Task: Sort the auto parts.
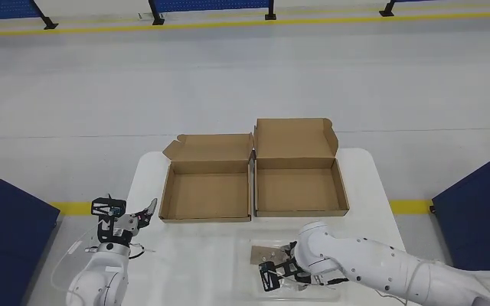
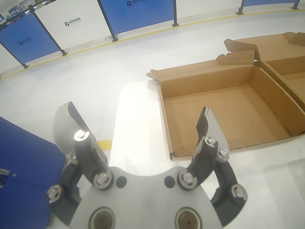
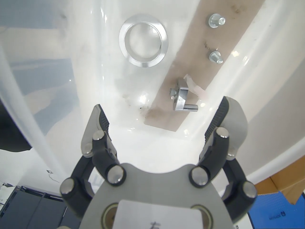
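Note:
A clear plastic tray [image 1: 260, 252] sits at the table's front right and holds the metal parts. In the right wrist view it contains a silver ring [image 3: 143, 40], two small bolts [image 3: 215, 21] [image 3: 215, 57] and a flanged piece with a pin [image 3: 182, 96], the last three lying on a brown sheet [image 3: 238, 8]. My right gripper [image 3: 161, 103] hangs open just above the tray, close to the flanged piece, holding nothing; the top view has it at the tray [image 1: 274, 274]. My left gripper [image 2: 137, 107] stands open and empty by the middle of the table's left edge.
Two open, empty cardboard boxes stand side by side at the back of the white table [image 1: 199, 260]: the left box [image 1: 207, 195] and the right box [image 1: 297, 190], lids folded back. The left box [image 2: 228, 110] lies just ahead of my left gripper.

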